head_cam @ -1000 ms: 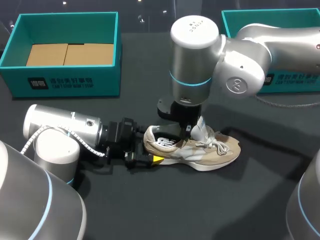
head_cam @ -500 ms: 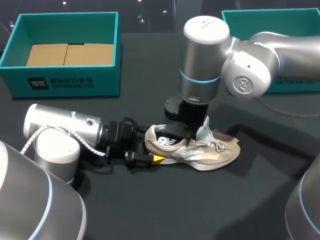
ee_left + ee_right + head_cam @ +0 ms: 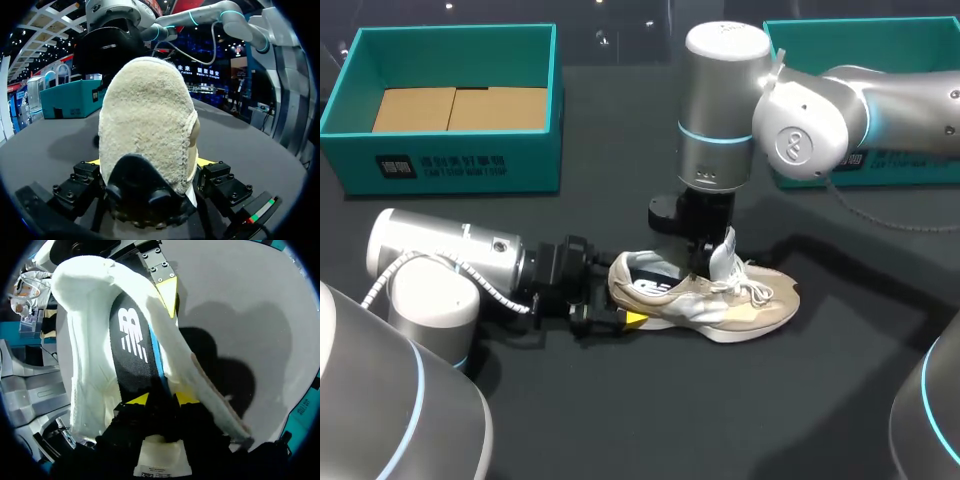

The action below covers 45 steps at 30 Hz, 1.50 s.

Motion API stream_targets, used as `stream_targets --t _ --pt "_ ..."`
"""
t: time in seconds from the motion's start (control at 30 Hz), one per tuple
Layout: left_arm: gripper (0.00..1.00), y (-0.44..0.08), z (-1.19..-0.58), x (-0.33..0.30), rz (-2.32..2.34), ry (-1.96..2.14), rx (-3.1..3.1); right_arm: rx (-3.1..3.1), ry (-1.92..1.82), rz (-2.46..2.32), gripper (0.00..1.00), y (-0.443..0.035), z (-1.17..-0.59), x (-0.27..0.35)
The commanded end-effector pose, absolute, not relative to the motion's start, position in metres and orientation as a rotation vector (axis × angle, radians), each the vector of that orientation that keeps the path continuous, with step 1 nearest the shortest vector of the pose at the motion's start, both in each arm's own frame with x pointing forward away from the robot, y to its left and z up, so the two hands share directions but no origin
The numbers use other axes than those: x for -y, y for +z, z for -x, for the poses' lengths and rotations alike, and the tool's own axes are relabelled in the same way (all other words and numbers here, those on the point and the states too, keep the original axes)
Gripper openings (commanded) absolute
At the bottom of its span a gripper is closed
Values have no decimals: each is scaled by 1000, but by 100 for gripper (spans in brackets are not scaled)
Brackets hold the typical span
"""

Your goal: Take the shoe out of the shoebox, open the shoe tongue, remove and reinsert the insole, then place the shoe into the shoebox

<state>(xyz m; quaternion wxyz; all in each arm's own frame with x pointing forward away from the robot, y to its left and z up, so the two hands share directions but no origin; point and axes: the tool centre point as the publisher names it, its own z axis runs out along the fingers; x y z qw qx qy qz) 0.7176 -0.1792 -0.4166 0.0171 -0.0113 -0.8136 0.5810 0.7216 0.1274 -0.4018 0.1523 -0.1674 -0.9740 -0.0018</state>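
Two teal shoeboxes on the black table (image 3: 670, 420) in the head view: left shoebox (image 3: 450, 160) at 10 o'clock from the shoe (image 3: 720, 305), brown cardboard (image 3: 460, 108) on its floor; right shoebox (image 3: 910, 170) at 2 o'clock, partly behind the right arm (image 3: 720, 110). Shoe sits on its sole mid-table, well apart from both boxes, heel to 9 o'clock, toe to 3 o'clock. Left arm (image 3: 440, 255) lies low along the table from 9 o'clock, left gripper (image 3: 623, 312) at the heel, one yellow tip showing beside the sole. Right arm comes in from 3 o'clock and stands vertical over the shoe, right gripper (image 3: 703, 268) down in the opening. White tongue (image 3: 723, 250) stands upright just toe-side of it, laces (image 3: 755, 290) loose beyond. Black insole (image 3: 645, 287) shows inside, toward the heel. Left wrist view: the fuzzy cream heel fills the gap between the fingers, both pressed against it from either side, so this claw is clamped on the shoe, spread about a heel's width. Right arm visible past the shoe. Right wrist view: looking down into the shoe, insole lying flat in it with a blue edge running up to the claw, tongue under the claw's body. Can't tell if this claw grips anything.
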Motion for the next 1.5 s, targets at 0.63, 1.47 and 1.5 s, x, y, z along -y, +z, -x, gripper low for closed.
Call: stream_targets --t 0.63,1.47,1.5 --pt "0 -416 -717 179 35 1804 2531 2894 -283 441 0 -401 -695 -116" --pt "0 -416 -717 179 35 1804 2531 3029 -715 30 0 -357 -714 -111" --pt "0 -416 -717 179 35 1804 2531 3028 -713 20 0 -355 -716 -111"
